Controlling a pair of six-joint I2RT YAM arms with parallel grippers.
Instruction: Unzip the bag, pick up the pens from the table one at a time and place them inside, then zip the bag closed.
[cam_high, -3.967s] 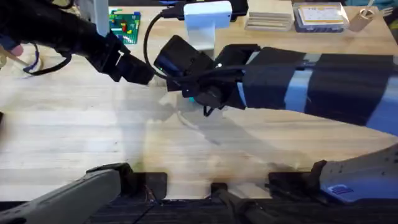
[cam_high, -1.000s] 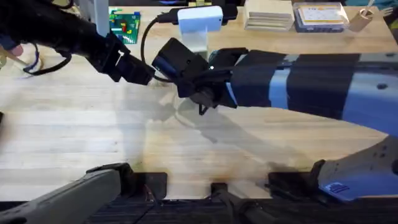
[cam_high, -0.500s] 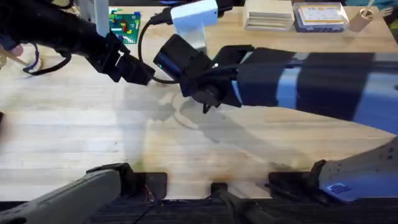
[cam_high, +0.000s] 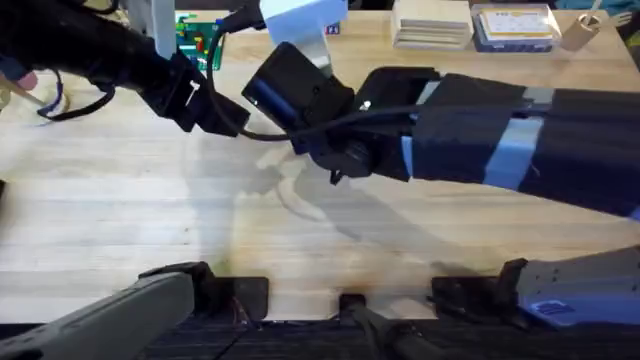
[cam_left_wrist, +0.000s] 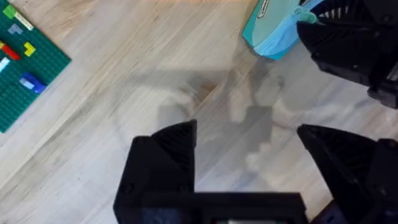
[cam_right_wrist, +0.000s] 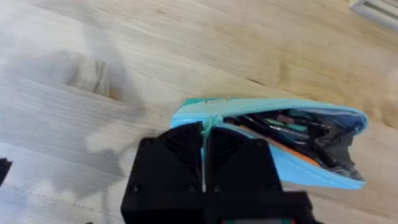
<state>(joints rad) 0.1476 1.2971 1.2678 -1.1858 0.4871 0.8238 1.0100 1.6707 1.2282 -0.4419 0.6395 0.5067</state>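
The right arm reaches across the middle of the worktop (cam_high: 120, 210) from 3 o'clock, and its gripper (cam_right_wrist: 204, 140) has its jaws pressed together on the near edge of the bag (cam_right_wrist: 292, 140) — right at the teal zipper line, where the pull would sit, though the pull itself is hidden between the black fingers (cam_right_wrist: 180, 146). In the right wrist view the bag is a light-blue pouch, upright over the pale wood, its mouth gaping open toward the far end; inside it, the pens (cam_right_wrist: 292, 127) lie together — an orange one along the lower lip and dark ones above it.

The left gripper (cam_left_wrist: 249, 137) hangs above bare worktop with its jaws spread wide and nothing between them. Beyond it, toward 1 o'clock in the left wrist view, the bag's rounded end shows beside the right arm's black fingers. A green brick baseplate (cam_left_wrist: 25, 62) lies at about 10 o'clock there.

From overhead, the left arm comes in from 9 o'clock and the bag is hidden under the right gripper.
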